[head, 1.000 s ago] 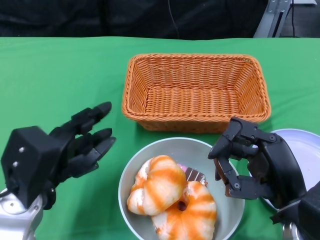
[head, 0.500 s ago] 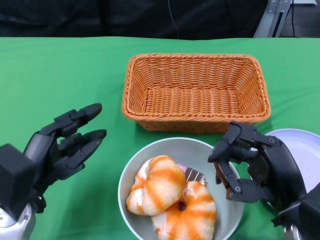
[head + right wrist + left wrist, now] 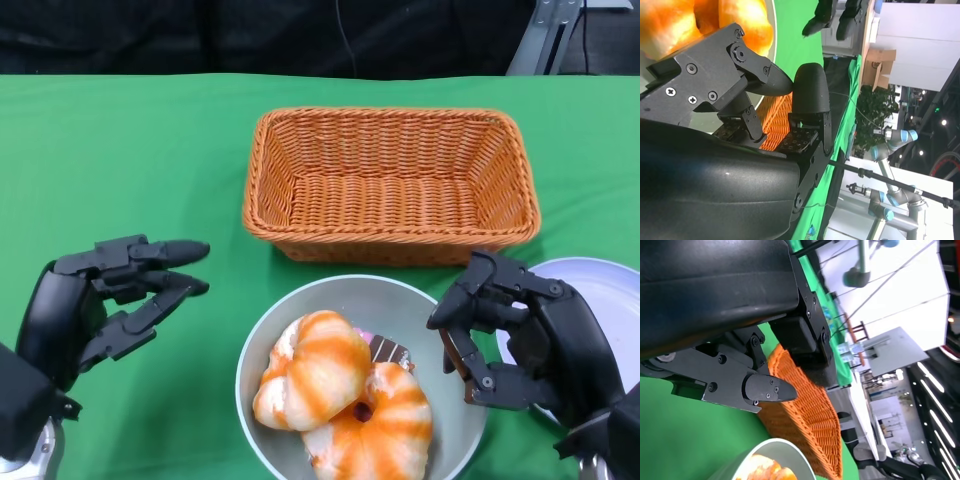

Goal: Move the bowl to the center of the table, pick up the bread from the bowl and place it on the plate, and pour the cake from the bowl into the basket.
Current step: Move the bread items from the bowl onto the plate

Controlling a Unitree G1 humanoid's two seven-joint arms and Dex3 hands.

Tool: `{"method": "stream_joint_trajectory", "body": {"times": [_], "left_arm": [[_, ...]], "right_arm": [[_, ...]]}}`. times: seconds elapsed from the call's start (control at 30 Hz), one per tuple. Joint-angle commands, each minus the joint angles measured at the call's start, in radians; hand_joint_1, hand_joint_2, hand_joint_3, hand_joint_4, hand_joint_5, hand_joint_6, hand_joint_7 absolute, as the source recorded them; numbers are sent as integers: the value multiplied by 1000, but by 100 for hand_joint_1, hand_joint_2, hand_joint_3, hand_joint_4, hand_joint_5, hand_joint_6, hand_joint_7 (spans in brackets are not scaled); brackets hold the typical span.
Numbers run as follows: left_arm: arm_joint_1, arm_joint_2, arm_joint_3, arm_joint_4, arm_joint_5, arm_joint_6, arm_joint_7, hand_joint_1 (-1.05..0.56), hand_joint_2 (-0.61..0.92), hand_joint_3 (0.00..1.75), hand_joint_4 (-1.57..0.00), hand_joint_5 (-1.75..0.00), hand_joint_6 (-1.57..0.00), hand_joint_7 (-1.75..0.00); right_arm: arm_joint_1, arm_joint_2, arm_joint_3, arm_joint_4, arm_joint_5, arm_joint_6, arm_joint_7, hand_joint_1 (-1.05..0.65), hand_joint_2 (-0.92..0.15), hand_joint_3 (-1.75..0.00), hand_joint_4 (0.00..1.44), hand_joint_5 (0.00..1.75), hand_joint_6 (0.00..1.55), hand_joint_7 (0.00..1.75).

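Basket (image 3: 392, 185) sits just behind the bowl (image 3: 440, 425) (plate (image 3: 612, 290) beside); left hand's fingers spread, right hand's shut, both empty.

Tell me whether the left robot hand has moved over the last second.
Yes. In the head view the left robot hand has drawn back toward the robot, farther from the basket, which has stayed put. It holds nothing.

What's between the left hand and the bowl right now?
Only bare green cloth. In the head view the left hand hovers open beside the bowl, with nothing lying in the gap between them.
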Motion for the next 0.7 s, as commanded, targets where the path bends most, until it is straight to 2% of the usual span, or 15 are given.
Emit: {"method": "stream_joint_trajectory", "body": {"times": [0.03,0.17,0.3,0.37,0.4,0.43,0.47,0.5,0.63,0.7], "left_arm": [[-26,20,13,55,55,-64,62,0,92,38,-81,-122,-92,-87],[-45,20,15,101,79,-96,100,1,91,42,-80,-130,-82,-106],[-57,17,10,127,100,-112,130,0,90,43,-81,-132,-81,-110],[-63,17,8,141,108,-120,143,0,89,44,-82,-132,-81,-111],[-67,16,8,150,109,-124,148,-1,89,44,-82,-132,-81,-111],[-70,14,8,155,108,-125,149,-1,88,44,-82,-131,-81,-111],[-72,13,7,160,105,-124,149,-1,88,45,-82,-131,-81,-111],[-73,11,6,160,105,-122,152,-1,88,45,-82,-131,-81,-111],[-80,6,3,174,110,-121,163,-1,89,46,-80,-131,-80,-110],[-82,4,2,178,116,-122,172,-1,88,46,-80,-130,-80,-109]], "right_arm": [[7,-16,-12,8,15,-18,8,-15,-58,-103,78,165,77,127],[9,-29,-18,-4,5,-11,12,-14,-59,-100,77,160,77,119],[14,-46,-16,-26,-5,-24,16,-16,-63,-83,76,140,80,89],[21,-54,-8,-55,-13,-20,18,-19,-70,-62,74,128,83,67],[24,-64,-2,-75,-45,-29,11,-22,-76,-48,73,125,84,59],[27,-75,4,-92,-80,-42,5,-28,-85,-26,69,121,82,49],[27,-85,8,-105,-117,-59,-2,-30,-88,-17,67,118,81,44],[25,-101,13,-125,-177,-79,-14,-33,-90,-12,65,115,79,41],[11,-151,35,-194,-402,-132,-70,-52,-92,-3,64,68,75,11],[8,-170,52,-250,-537,-125,-94,-60,-92,-5,61,59,70,4]]}}
